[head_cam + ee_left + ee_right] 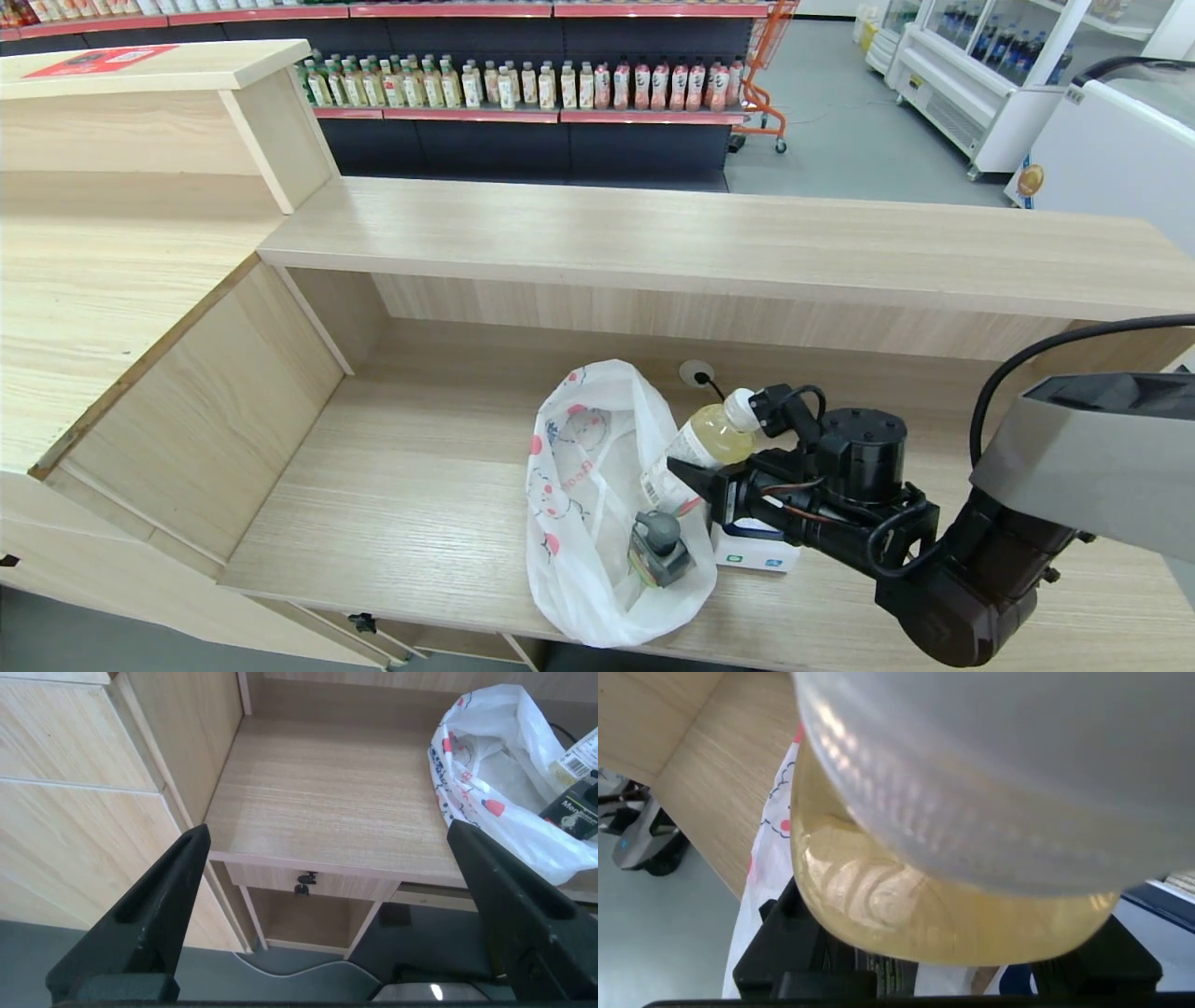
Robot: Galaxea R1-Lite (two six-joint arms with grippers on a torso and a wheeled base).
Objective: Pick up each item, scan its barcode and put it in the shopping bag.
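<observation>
My right gripper is shut on a bottle of pale yellow drink with a white cap. The bottle is tilted, its base pointing down at the open mouth of the white shopping bag with red prints. Up close the bottle sits between the dark fingers, with the bag below. A dark grey item lies inside the bag. My left gripper is open and holds nothing, held high off the counter's front edge, left of the bag.
A small white box lies on the counter under my right wrist, just right of the bag. A cable hole sits behind the bottle. The wooden counter has a raised shelf behind and a side wall left. A drawer lock shows below the front edge.
</observation>
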